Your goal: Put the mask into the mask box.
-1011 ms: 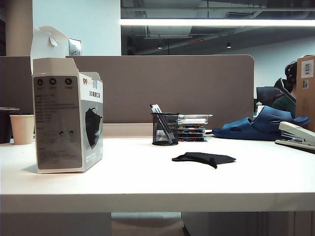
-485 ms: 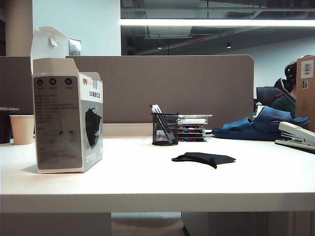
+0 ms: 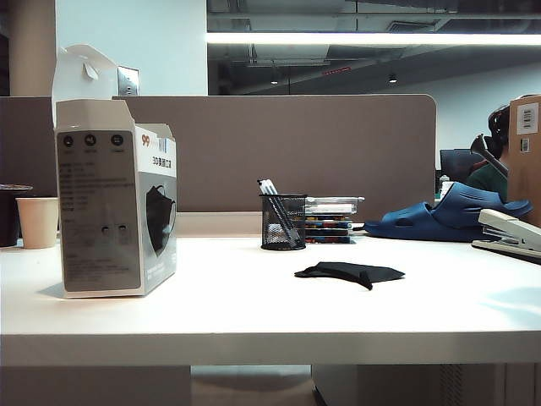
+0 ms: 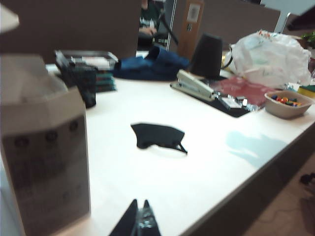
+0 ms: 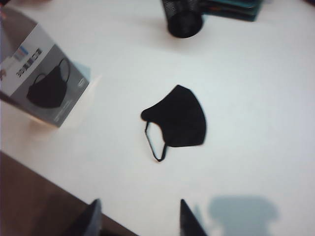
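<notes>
Mask lies flat on the white worktop, well apart from the box, which stands upright at the left with top flaps raised. Pen holder stands behind, between them. Left hand is pressed together, well above table height, out in front of the worktop. Right hand is spread, empty, above the mask.

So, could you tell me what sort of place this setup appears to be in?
Most likely an open-plan office. The white desk backs onto a grey partition, with a mesh pen holder and a stapler on it, and a seated person beyond.
</notes>
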{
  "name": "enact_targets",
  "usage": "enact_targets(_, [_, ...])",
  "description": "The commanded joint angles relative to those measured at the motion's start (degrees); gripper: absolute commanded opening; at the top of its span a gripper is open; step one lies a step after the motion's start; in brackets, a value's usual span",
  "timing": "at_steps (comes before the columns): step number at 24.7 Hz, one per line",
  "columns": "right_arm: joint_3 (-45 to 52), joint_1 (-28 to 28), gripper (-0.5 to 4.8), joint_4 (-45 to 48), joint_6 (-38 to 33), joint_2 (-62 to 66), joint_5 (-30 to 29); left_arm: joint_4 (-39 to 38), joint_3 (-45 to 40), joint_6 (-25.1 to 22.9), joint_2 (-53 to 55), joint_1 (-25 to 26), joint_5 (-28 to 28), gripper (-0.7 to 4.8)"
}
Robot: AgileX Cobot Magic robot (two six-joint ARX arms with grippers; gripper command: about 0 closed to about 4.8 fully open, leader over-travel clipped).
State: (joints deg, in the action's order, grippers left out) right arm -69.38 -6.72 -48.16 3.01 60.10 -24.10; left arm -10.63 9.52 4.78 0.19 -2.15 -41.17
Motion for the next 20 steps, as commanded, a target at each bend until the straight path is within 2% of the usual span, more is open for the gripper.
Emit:
enact_targets(1, [-2.99,-3.32,1.87,0.26,4.17,6.91,-0.09,-0.63,0.39,0.13,0.09,0.11,0.07,-0.06])
enact_targets(3, [-5.22,-5.90,3.65,1.36,5.01,14.29,0.24,-0.87,0.39,0.15,0.09,0.11,0.02,-0.06])
enact_targets(5, [-7.28,-6.67,4.43,1.70,5.46,20.31,1.62,-0.92,0.39,0.15,0.09,0.09,0.04,-0.06])
enact_targets(12, [-10.84,-7.98,4.42,5.79,9.14,33.09,3.61,-0.92,0.37,0.17,0.09,0.11,0.02,-0.06])
enact_targets(20, [-10.88,-8.76,4.42,14.29,10.97,40.15,7.65,-0.98,0.37,0.17,0.09,0.11,0.07,-0.06])
